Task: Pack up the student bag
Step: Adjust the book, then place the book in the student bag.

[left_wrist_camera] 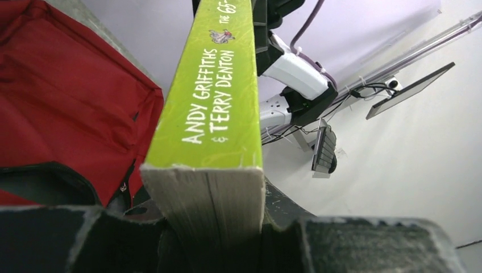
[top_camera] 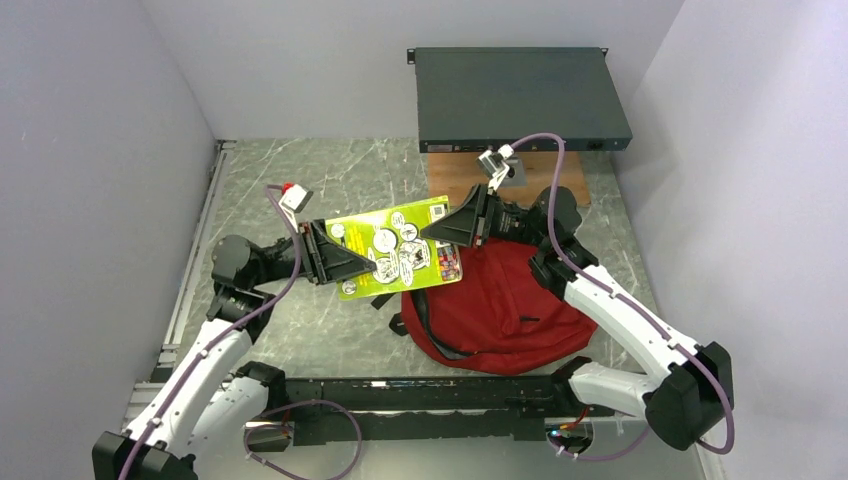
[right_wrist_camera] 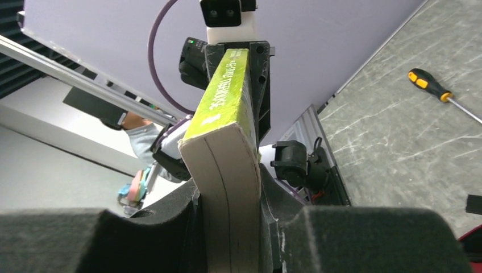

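Both my arms were on one item.
- My left gripper [top_camera: 322, 255] pinched the near-left end of a lime-green paperback [top_camera: 395, 250]. In the left wrist view its page edge sat wedged between my pads [left_wrist_camera: 352, 244], spine up, with the authors' names readable.
- My right gripper [top_camera: 462, 222] was clamped on the opposite end, with the page block tight between the foam pads.
- The book hung level between the two, clear of the table [top_camera: 300, 330].
- The student bag [top_camera: 510, 305] lay slumped on the table in front of my right arm, black strap looping over its near-left side. From above, the book's right corner overlapped the bag's upper-left edge.
- A screwdriver [right_wrist_camera: 430, 84] with an orange-and-black handle lay on the table.
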`<state>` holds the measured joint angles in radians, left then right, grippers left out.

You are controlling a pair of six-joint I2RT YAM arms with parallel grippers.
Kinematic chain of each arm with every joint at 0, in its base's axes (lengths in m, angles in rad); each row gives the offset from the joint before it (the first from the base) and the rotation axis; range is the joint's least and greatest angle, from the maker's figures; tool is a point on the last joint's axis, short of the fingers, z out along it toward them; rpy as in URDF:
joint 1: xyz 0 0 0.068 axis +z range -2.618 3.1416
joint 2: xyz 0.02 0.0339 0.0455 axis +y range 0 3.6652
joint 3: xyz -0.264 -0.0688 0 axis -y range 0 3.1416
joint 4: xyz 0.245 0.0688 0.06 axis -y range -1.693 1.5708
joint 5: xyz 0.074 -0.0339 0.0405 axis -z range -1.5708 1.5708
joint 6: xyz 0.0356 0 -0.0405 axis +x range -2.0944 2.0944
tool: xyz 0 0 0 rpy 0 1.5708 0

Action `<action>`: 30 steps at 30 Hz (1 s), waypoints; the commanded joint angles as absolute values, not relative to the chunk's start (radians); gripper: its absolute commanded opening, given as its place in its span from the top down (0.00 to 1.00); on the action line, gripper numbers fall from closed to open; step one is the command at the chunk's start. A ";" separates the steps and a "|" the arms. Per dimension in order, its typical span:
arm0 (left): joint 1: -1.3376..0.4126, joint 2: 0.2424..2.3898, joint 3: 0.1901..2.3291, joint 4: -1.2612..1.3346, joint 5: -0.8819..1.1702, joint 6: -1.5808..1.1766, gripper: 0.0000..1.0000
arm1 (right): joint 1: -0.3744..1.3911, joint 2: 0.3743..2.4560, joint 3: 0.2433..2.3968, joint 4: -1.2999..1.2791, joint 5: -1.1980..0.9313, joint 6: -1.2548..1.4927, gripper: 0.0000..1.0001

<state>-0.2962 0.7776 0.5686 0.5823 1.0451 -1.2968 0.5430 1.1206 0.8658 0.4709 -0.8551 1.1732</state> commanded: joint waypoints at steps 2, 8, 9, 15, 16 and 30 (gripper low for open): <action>-0.310 0.723 0.772 0.052 0.951 -0.921 1.00 | 0.557 1.095 0.991 0.086 -0.677 0.879 0.63; -0.310 0.673 1.115 -0.693 0.464 -0.432 1.00 | 0.558 1.072 1.015 -0.303 -0.436 0.698 0.32; -0.310 0.664 1.145 -0.753 0.385 -0.411 1.00 | 0.558 1.073 1.006 -0.333 -0.426 0.693 0.28; -0.310 0.583 1.178 -0.900 0.094 -0.401 1.00 | 0.645 1.072 0.947 -0.390 -0.291 0.706 0.22; -0.309 0.576 1.173 -0.913 0.057 -0.420 1.00 | 0.694 1.086 0.959 -0.422 -0.218 0.709 0.23; -0.310 0.619 1.058 -0.865 0.182 -0.517 1.00 | 1.240 1.593 1.390 -1.087 0.706 0.881 0.32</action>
<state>-0.3111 0.6212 1.0645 -1.0058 0.0826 -0.4900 1.1957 1.5303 1.3178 -0.8616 0.4328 0.8555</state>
